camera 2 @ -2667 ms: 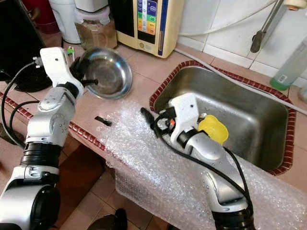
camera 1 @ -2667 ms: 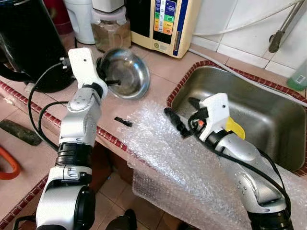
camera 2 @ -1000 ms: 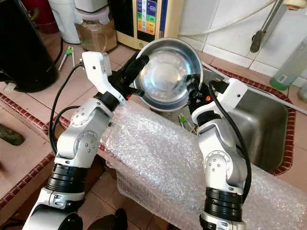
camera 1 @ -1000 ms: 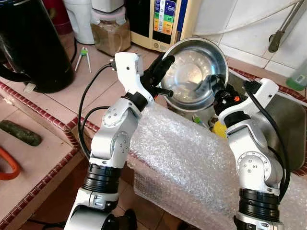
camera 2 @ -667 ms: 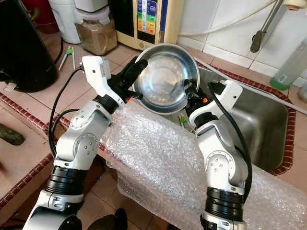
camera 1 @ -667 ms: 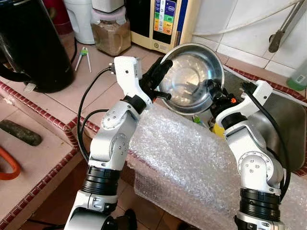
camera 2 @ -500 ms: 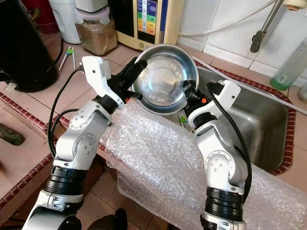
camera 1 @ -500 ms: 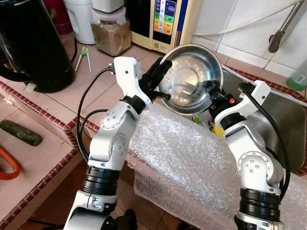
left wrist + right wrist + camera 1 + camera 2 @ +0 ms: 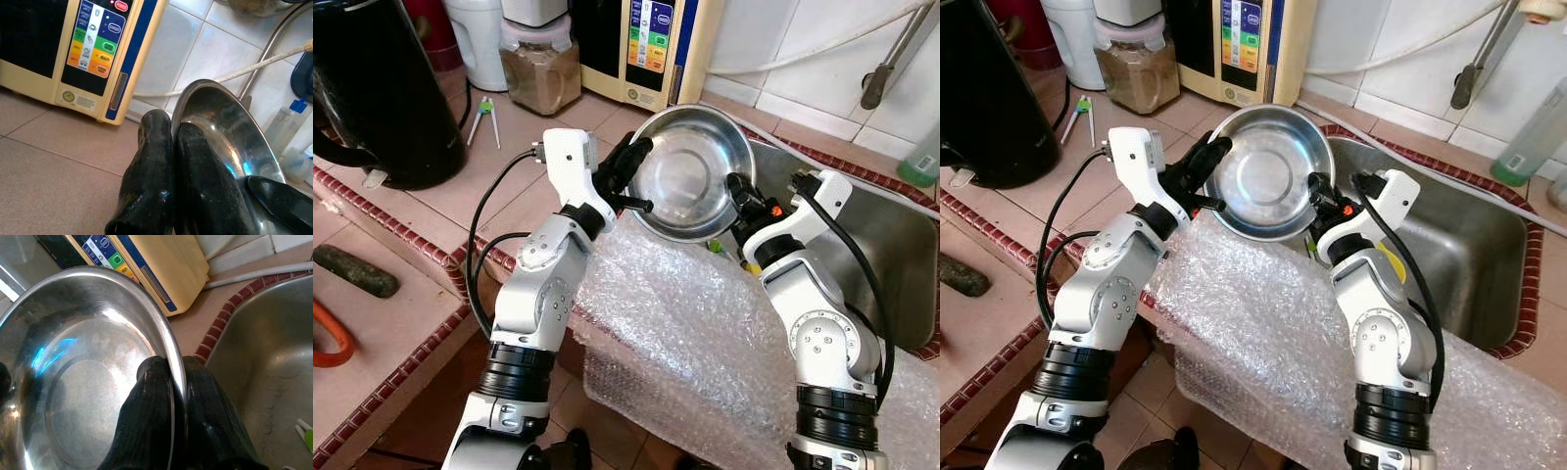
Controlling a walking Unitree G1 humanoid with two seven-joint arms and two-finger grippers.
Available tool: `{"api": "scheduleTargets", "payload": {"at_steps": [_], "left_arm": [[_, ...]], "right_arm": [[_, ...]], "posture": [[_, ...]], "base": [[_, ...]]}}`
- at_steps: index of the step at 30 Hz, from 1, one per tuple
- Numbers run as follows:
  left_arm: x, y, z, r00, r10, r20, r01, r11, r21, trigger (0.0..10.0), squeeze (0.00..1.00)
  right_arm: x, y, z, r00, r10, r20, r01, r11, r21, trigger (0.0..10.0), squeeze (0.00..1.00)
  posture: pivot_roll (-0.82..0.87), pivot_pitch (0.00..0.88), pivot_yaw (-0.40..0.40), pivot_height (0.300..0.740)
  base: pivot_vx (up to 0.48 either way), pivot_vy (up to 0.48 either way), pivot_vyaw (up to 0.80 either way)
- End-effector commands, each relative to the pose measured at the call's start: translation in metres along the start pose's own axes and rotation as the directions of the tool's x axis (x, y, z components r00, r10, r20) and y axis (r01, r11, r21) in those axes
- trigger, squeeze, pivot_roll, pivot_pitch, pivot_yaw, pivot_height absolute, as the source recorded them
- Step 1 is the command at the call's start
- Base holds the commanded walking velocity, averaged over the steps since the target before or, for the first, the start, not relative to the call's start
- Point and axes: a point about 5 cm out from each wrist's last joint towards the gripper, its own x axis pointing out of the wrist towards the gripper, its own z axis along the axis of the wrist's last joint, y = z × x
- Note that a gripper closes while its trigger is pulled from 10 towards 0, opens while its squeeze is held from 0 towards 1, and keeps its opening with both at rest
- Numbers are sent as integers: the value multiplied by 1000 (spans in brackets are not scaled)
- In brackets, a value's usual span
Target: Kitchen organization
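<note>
Both jaws are clenched on the round shiny steel bowl (image 9: 690, 173) — the left gripper (image 9: 628, 176) pinches its left rim, the right gripper (image 9: 741, 199) its right rim. The bowl hangs tilted in the air over the near corner of the steel sink (image 9: 891, 245) and the bubble wrap sheet (image 9: 675, 323) draped across the pink tiled table (image 9: 509, 157).

Both arms raised and bent inward; left gripper (image 9: 628, 176) and right gripper (image 9: 741, 196) clamped tight.
</note>
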Motion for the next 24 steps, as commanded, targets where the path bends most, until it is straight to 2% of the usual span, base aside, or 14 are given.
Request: {"api": "scheduleTargets", "payload": {"at_steps": [1, 2, 3, 4, 9, 15, 18, 20, 23, 24], "left_arm": [[1, -16, 0, 996, -93, 6, 93, 995, 19, 9020, 0], [1, -16, 0, 996, -93, 6, 93, 995, 19, 9020, 0], [1, -16, -1, 996, -94, -3, 94, 995, 19, 10000, 224], [0, -15, -8, 994, -102, -41, 103, 994, 24, 10000, 1000], [-2, -15, -15, 988, -123, -89, 128, 990, 58, 10000, 1000], [-4, -15, -17, 982, -136, -129, 145, 988, 56, 10000, 1000], [-8, -14, -21, 972, -163, -171, 177, 982, 70, 10000, 1000], [-13, -13, -27, 954, -186, -234, 213, 973, 92, 10000, 1000], [-18, -14, -34, 929, -221, -298, 263, 959, 107, 10000, 1000], [-18, -14, -34, 929, -221, -298, 263, 959, 107, 10000, 1000]], "right_arm": [[-3, -29, 5, 977, -210, 39, 211, 977, -34, 0, 0], [-3, -29, 5, 977, -210, 39, 211, 977, -34, 0, 0], [-3, -30, 5, 975, -219, 45, 221, 975, -32, 0, 0], [-1, -35, 7, 963, -259, 72, 261, 965, -30, 0, 0], [2, -42, 12, 942, -316, 112, 321, 947, -26, 0, 0], [5, -50, 19, 915, -373, 153, 384, 922, -51, 0, 0], [5, -62, 25, 863, -465, 198, 490, 865, -106, 0, 0], [2, -78, 26, 789, -574, 220, 609, 779, -149, 0, 0], [-2, -91, 25, 743, -635, 211, 665, 734, -138, 0, 0], [-2, -91, 25, 743, -635, 211, 665, 734, -138, 0, 0]], "posture": [[29, 114, -45, 740], [29, 114, -45, 740], [29, 113, -42, 740], [33, 110, -36, 740], [41, 109, -33, 740], [48, 106, -29, 740], [53, 103, -24, 740], [59, 102, -21, 740], [59, 102, -21, 740], [59, 102, -21, 740]], "base": [[0, 0, 0], [0, 0, 0], [0, 0, 0], [0, 0, 0], [0, 0, 0], [0, 0, 0], [0, 0, 0], [0, 0, 0], [0, 0, 0], [0, 0, 0]]}}
